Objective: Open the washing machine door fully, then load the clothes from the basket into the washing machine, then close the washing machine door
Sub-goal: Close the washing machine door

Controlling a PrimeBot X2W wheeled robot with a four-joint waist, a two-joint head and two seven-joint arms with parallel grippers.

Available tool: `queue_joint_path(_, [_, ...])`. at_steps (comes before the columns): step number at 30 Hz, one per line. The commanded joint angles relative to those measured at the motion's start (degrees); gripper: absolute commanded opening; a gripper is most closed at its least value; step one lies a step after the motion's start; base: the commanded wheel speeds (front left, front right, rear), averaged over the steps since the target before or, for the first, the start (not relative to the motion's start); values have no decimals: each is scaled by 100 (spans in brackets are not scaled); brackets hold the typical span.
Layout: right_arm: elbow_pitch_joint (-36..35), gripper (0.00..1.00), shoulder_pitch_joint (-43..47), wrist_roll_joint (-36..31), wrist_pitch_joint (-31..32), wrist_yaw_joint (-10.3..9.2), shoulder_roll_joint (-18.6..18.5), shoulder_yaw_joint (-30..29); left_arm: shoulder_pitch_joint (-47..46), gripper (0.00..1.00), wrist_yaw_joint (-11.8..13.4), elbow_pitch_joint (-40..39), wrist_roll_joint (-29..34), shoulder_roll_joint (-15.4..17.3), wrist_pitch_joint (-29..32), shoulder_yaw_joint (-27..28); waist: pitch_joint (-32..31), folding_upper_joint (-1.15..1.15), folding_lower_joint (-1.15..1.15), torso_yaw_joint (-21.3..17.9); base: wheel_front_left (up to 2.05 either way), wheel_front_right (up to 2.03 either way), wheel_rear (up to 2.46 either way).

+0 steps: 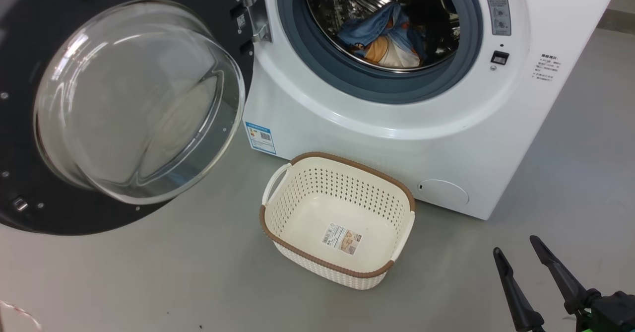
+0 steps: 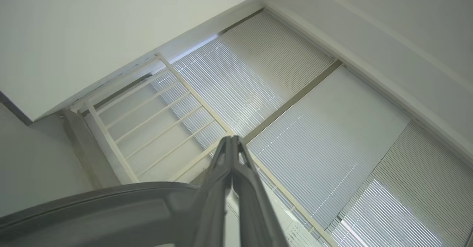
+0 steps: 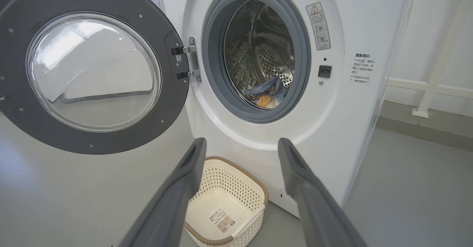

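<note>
**Step 1, open the door: done.** The washing machine door [image 1: 139, 103] is swung wide on its hinge to the left of the washing machine [image 1: 377, 138]. Its glass bowl faces outward and the drum [image 1: 347, 4] opening is fully exposed. You need not open it further.

**Step 2, load the clothes: done, by the look of it.** The clothes [image 1: 384, 41], blue fabric with orange and cream patches, lie low in the drum behind the grey gasket [image 1: 297, 49]. The basket [image 1: 262, 223] stands on the floor [image 1: 149, 282] just in front of the machine and contains nothing but its label sticker [image 1: 341, 239]. Check that no fabric lies across the gasket; none appears to.

**Step 3, close the door: not yet done.** This is the only step left.

**Gripper state**
- The right gripper [image 1: 515, 244] sits low on the right, well apart from the basket. Its fingers are spread wide with nothing between them. In its wrist view it points toward the drum opening.
- The left gripper [image 2: 231, 140] has its fingers pressed together and holds nothing. It points up toward window blinds [image 2: 258, 73]. A dark curved rim [image 2: 92, 210] lies just beside the fingers and is probably the door's edge. You cannot tell whether they touch.

**Next move**
Push the door's outer face round toward the machine until it latches.
</note>
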Motion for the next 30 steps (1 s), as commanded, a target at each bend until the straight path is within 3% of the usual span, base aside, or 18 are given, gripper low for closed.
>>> queue_joint_path(1, [-152, 100, -104, -55, -27, 9, -162, 145, -461, 0, 98, 322, -258, 402, 162, 332, 59, 0, 0, -60, 0, 0, 0])
queue_joint_path(13, [-195, 100, -204, 2, -27, 9, -445, 189, -1365, 0, 460, 2844, -1168, 1116, 722, 1061, 370, 0, 0, -278, 0, 0, 0])
queue_joint_path(22, [-319, 100, -263, 47, -15, 9, -710, 165, -1545, 0, 796, 3661, -1151, 1387, 706, 1159, 673, 0, 0, -291, 0, 0, 0])
queue_joint_path(30, [-451, 100, -327, 101, 48, 9, -905, 143, -1596, 0, 875, 3896, -1032, 1455, 935, 936, 954, 0, 0, -318, 0, 0, 0])
